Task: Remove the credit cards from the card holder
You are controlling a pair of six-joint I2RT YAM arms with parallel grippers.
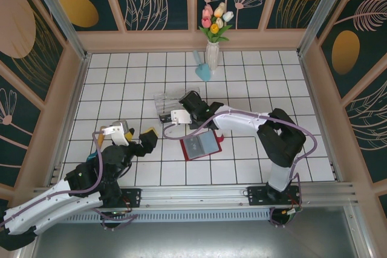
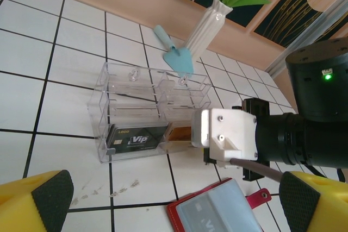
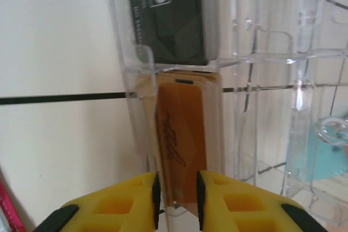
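Straddling an orange card (image 3: 182, 139) — beside a dark "VIP" card (image 2: 136, 137) — the right end effector (image 3: 176, 202) stands part-open.

The top camera looks down from high. Both wrist cameras face the clear box (image 2: 141, 107), the right very close.
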